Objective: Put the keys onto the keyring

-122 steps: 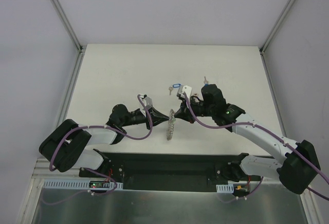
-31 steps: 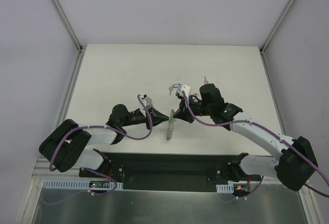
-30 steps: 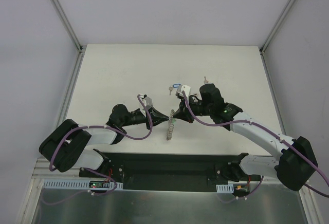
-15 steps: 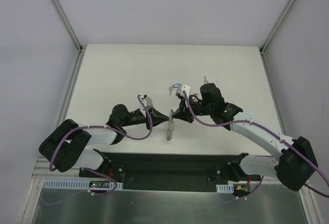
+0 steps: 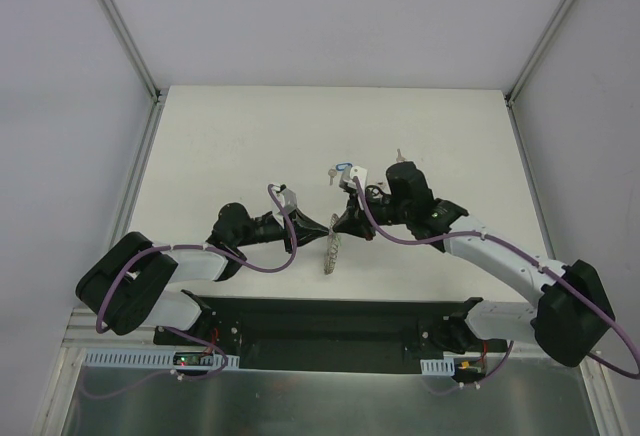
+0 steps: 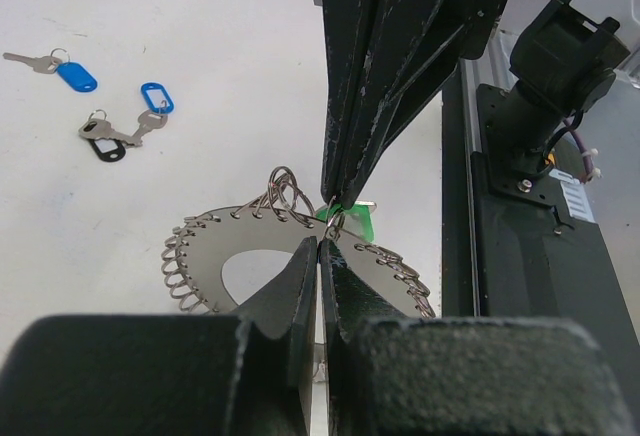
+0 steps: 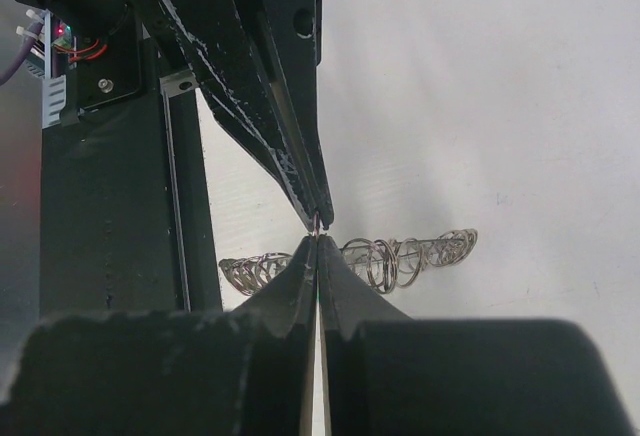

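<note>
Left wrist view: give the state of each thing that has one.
keyring: upright, gripped at its rim.
left end effector: shut on the keyring.
right end effector: shut at the rim; its hold unclear.
green-tagged key: at the pinch point; threaded or not, cannot tell.
farther blue-tagged key: lying loose.
nearer blue-tagged key: lying loose.
dark-tagged key: lying loose.

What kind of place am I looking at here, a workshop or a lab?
Probably a robotics lab test cell: a white table boxed in by pale panels on metal posts, robot arms bolted at its near edge, and a keyring and tagged keys as props.
</note>
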`<state>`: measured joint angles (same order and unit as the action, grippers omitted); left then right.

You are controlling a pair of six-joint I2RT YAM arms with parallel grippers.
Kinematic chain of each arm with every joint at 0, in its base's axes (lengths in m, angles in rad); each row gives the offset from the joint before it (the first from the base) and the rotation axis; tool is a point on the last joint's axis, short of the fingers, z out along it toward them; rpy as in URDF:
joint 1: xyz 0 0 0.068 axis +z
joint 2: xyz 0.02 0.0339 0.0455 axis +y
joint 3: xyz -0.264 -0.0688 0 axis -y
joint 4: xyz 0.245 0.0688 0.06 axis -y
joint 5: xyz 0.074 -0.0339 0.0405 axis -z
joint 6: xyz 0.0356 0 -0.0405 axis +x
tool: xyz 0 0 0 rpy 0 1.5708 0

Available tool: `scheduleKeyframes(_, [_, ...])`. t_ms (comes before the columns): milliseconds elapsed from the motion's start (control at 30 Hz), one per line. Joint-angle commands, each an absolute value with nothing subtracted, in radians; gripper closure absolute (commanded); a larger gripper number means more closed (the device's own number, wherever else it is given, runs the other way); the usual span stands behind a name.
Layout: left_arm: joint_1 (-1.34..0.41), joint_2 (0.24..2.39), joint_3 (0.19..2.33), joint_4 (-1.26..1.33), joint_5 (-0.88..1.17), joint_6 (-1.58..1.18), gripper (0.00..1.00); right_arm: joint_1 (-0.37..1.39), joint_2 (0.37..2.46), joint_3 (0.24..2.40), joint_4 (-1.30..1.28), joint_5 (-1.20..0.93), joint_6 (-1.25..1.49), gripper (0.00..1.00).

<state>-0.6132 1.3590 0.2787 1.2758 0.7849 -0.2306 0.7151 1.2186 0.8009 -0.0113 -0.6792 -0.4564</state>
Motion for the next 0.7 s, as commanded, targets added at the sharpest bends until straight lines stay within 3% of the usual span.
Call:
scheduleKeyframes(0, [-0.604, 1.339, 0.288, 1.542, 0.808, -0.245, 1.00, 0.722, 1.226, 0.822, 0.008, -0.738, -0.466, 0.99])
scheduleKeyframes(400, [-0.604, 1.327, 0.284, 1.546, 0.816, -0.239, 1.00, 0.706, 1.068, 0.764, -0.084, -0.536, -0.431, 0.99])
scheduleKeyframes(667, [-0.604, 1.318, 0.288, 1.581, 0.827, -0.256, 1.00, 0.667, 0.931, 0.715, -0.262, -0.226, -0.332, 0.99])
